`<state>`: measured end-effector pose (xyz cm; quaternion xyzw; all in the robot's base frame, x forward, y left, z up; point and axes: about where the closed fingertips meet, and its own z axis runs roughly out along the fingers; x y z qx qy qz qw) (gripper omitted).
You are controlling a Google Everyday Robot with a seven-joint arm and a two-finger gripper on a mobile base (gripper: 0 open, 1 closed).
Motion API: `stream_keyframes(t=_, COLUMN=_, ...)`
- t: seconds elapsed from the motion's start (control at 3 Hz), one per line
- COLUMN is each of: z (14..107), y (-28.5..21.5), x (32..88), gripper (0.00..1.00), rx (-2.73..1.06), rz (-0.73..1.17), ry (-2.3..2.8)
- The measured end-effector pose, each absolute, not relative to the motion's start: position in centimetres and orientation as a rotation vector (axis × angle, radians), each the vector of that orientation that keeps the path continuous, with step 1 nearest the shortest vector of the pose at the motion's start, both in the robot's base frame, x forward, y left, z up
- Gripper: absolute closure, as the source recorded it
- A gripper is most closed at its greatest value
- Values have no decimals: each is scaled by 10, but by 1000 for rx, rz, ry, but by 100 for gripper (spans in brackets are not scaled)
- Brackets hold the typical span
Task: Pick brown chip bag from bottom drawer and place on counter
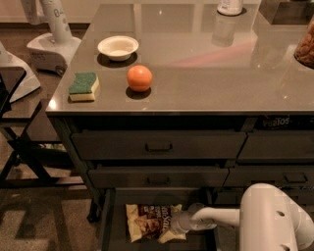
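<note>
The brown chip bag [149,221] lies flat in the open bottom drawer [109,220], dark brown in the middle with cream-yellow ends. My gripper [177,223] reaches in from the right on a white arm and sits at the bag's right end, touching or overlapping it. The glossy grey-brown counter [206,78] spans the top of the view above the two handled drawers.
On the counter stand an orange [139,78], a green-topped sponge [83,86], a white bowl [117,47], a white container [229,7] at the back and a jar of nuts [306,46] at the right edge. A white robot base [51,39] and a dark stand [19,147] are at the left.
</note>
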<state>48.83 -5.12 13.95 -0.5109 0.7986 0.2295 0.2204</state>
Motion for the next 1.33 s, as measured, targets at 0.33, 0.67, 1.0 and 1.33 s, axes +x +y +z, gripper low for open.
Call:
stream_keyframes(t=0.33, z=139, y=-51, x=488, gripper=43, rx=-1413, rz=635, ry=2208)
stream_keyframes(t=0.67, z=139, y=-51, x=488, gripper=66, rx=-1413, rz=635, ry=2208)
stream_keyframes(t=1.0, z=139, y=-51, x=488, gripper=89, rx=-1413, rz=635, ry=2208)
stream_keyframes(t=1.33, z=140, y=-51, x=488, gripper=100, rx=-1413, rz=635, ry=2208)
